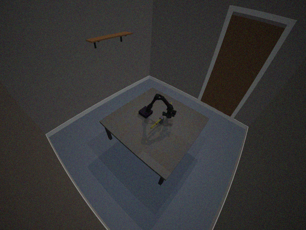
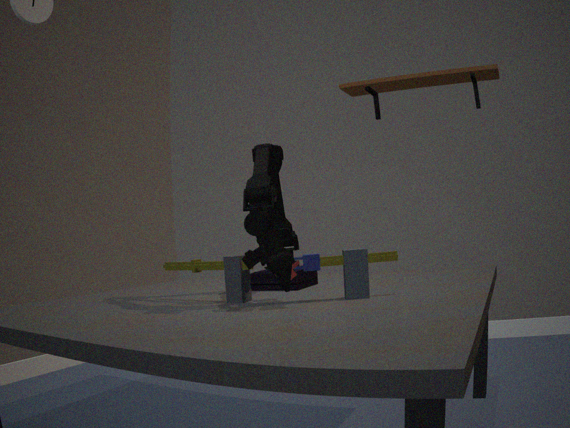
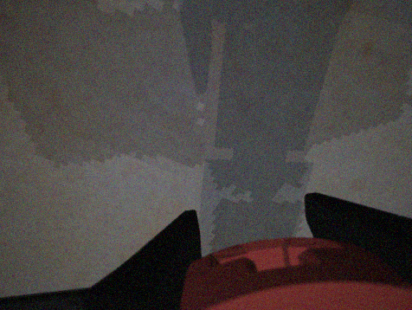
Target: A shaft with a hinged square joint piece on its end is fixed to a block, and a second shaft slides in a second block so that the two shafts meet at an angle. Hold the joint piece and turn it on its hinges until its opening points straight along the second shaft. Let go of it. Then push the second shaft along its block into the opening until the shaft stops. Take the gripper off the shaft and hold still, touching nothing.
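Note:
My gripper (image 2: 287, 286) (image 3: 251, 214) points down between the two blocks and is shut on the red joint piece (image 2: 294, 269) (image 3: 277, 277). The piece fills the space between the black fingers in the wrist view; which way its opening points cannot be told. A blue fork (image 2: 311, 262) joins it to the first yellow shaft (image 2: 331, 260), which runs through the right grey block (image 2: 355, 275). The second yellow shaft (image 1: 155, 124) (image 2: 178, 266) with its collar (image 2: 196, 265) passes through the left grey block (image 1: 161, 120) (image 2: 233, 280). Its inner end is near that block, partly hidden by the arm.
The blocks stand on the table (image 1: 158, 158) (image 2: 299, 341). The dark arm base (image 1: 145, 112) (image 2: 303, 280) is behind the gripper in the exterior view. The second shaft sticks out well beyond the left block. A wall shelf (image 1: 108, 37) (image 2: 419, 80) is far off.

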